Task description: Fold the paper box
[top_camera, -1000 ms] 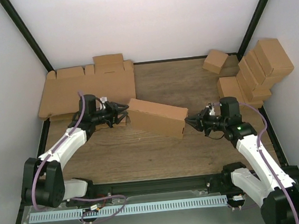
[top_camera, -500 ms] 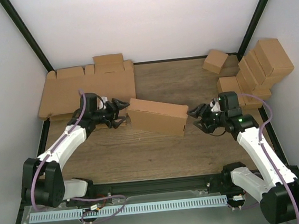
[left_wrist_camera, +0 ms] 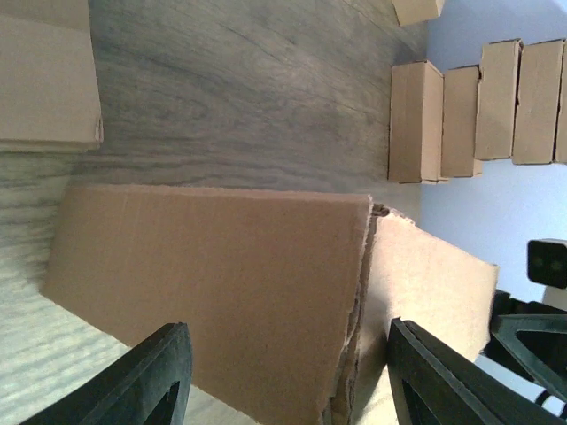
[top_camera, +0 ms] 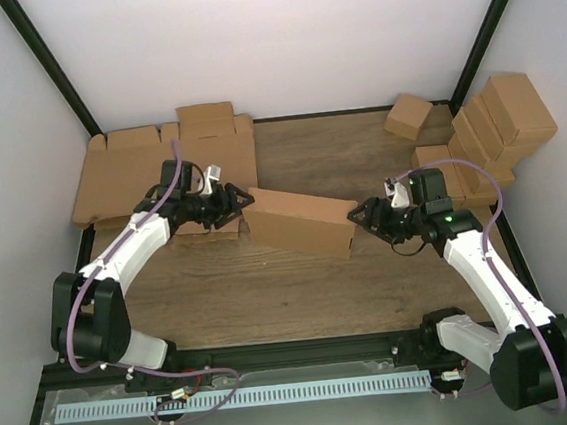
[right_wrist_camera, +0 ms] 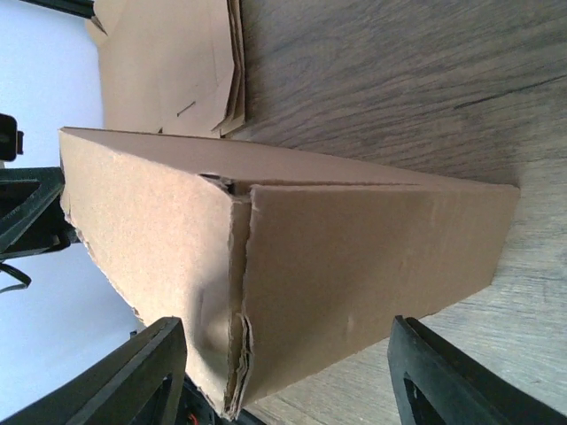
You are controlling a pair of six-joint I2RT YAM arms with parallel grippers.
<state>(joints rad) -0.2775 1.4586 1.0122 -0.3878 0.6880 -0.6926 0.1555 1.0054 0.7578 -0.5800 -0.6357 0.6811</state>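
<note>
Paper box (top_camera: 299,221), already closed into an oblong, lies slantwise at the middle of the tabletop (top_camera: 338,157), its left end nearer the far edge than its right end. At its left end stands the left gripper (top_camera: 234,202), at its right end the right gripper (top_camera: 362,212). Both claws are spread and pinch nothing; whether either touches the cardboard cannot be told.

Judged step: seating the closed lid and end flaps. The end corner in the right wrist view shows a ragged seam that gapes a little, so pressure belongs on that corner. Both ends should be braced together so the box neither slides nor pivots on the wood.

Surroundings: the pile of flat blanks (top_camera: 169,168) fills the far-left corner, just beside the left gripper, and a leftward push would likely ride the box onto it. The cluster of ready-made boxes (top_camera: 492,137) leans along the right edge, near the right arm. The lone small box (top_camera: 408,116) by the far edge lies well apart.
</note>
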